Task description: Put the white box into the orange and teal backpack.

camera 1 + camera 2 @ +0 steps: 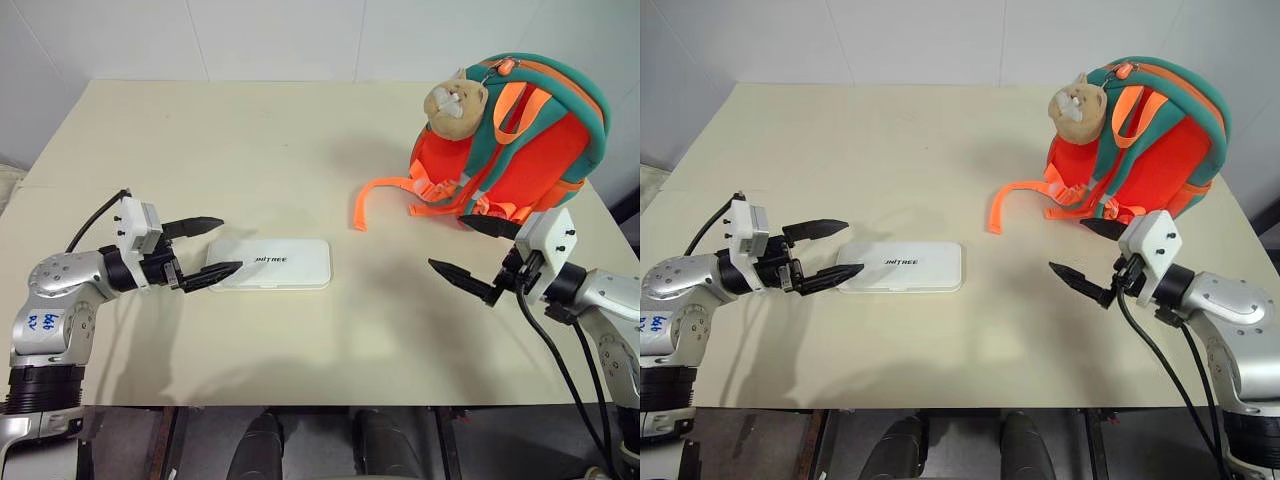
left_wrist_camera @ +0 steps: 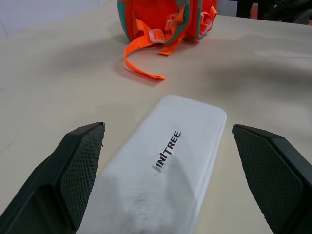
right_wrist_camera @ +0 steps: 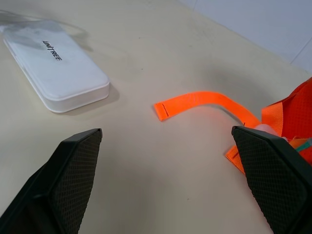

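The white box (image 1: 270, 263) lies flat on the table (image 1: 300, 150), long axis running left to right, near the left gripper (image 1: 206, 249), whose fingers are spread above its left end. The orange and teal backpack (image 1: 520, 140) stands far right. The right gripper (image 1: 468, 252) is spread, empty.

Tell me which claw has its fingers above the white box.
The left claw: its open fingers are above the white box's end. The right claw is open over bare table.

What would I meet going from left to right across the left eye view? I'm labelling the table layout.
Left end effector, open → flat white plastic box with rounded corners → loose orange webbing strap → right end effector, open, in front of the orange and teal backpack.
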Robot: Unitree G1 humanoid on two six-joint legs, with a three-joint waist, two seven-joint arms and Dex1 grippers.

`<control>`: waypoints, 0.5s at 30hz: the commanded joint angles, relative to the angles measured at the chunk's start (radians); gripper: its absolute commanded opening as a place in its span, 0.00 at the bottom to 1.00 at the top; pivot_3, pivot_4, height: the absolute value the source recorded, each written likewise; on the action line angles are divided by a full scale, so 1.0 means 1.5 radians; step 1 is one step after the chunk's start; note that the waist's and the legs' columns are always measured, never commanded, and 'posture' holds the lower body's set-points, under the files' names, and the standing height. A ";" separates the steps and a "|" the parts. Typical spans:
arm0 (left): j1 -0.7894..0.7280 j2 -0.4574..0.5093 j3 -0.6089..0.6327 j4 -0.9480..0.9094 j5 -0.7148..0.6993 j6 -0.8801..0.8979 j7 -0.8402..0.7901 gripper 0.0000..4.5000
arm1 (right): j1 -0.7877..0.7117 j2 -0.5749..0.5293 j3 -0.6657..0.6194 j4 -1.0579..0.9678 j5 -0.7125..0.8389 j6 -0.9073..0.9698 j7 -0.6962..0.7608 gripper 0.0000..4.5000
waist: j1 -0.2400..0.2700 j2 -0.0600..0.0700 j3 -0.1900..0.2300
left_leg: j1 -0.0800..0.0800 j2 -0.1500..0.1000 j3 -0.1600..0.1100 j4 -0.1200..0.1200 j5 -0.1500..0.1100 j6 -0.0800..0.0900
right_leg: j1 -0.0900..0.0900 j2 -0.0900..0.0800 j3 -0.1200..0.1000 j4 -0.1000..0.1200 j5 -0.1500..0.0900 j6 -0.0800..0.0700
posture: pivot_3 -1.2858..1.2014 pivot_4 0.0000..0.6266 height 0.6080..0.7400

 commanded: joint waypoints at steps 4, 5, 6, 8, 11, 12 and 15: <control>-0.011 -0.003 0.014 -0.060 -0.028 0.023 0.010 0.99 | -0.039 -0.003 0.004 0.035 -0.019 -0.038 0.018 1.00 | 0.000 0.000 0.000 | 0.000 0.000 0.000 0.000 0.000 0.000 | 0.000 0.000 0.000 0.000 0.000 0.000 | 0.52 0.24 1.00; -0.010 -0.003 0.017 -0.060 -0.028 0.025 0.015 0.99 | -0.051 0.003 0.010 0.033 -0.015 -0.028 0.013 1.00 | -0.001 0.000 0.000 | 0.000 0.000 0.000 0.000 0.000 0.000 | 0.000 0.000 0.000 0.000 0.000 0.000 | 0.52 0.24 1.00; -0.006 -0.001 0.020 -0.063 -0.029 0.027 0.016 0.99 | -0.059 0.007 0.015 0.026 -0.008 -0.016 0.009 1.00 | -0.001 0.000 0.000 | 0.000 0.000 0.000 0.000 0.000 0.000 | 0.000 0.000 0.000 0.000 0.000 0.000 | 0.52 0.24 1.00; -0.001 0.007 0.028 -0.064 -0.032 0.031 0.015 0.99 | -0.076 0.012 0.035 0.014 -0.005 -0.002 0.009 1.00 | -0.003 0.000 0.000 | 0.000 0.000 0.000 0.000 0.000 0.000 | 0.000 0.000 0.000 0.000 0.000 0.000 | 0.52 0.24 1.00; -0.004 0.024 0.046 -0.028 -0.010 0.005 0.014 0.91 | -0.106 0.038 0.084 0.005 -0.014 0.005 0.004 1.00 | -0.004 0.000 0.000 | 0.000 0.000 0.000 0.000 0.000 0.000 | 0.000 0.000 0.000 0.001 0.000 0.000 | 0.52 0.24 1.00; -0.005 0.029 0.054 -0.011 0.000 -0.010 0.018 0.87 | -0.114 0.049 0.101 0.005 -0.018 0.003 0.005 0.92 | -0.004 0.000 0.000 | 0.000 0.000 0.000 0.000 0.000 0.000 | 0.000 0.000 0.000 0.001 0.000 0.000 | 0.52 0.24 1.00; 0.003 0.050 0.079 0.042 0.026 -0.043 0.026 0.66 | -0.136 0.080 0.152 0.020 -0.052 -0.011 -0.003 0.72 | -0.002 0.000 0.000 | 0.000 0.000 0.000 0.000 0.000 0.000 | 0.000 0.000 0.000 0.001 0.000 0.000 | 0.52 0.24 1.00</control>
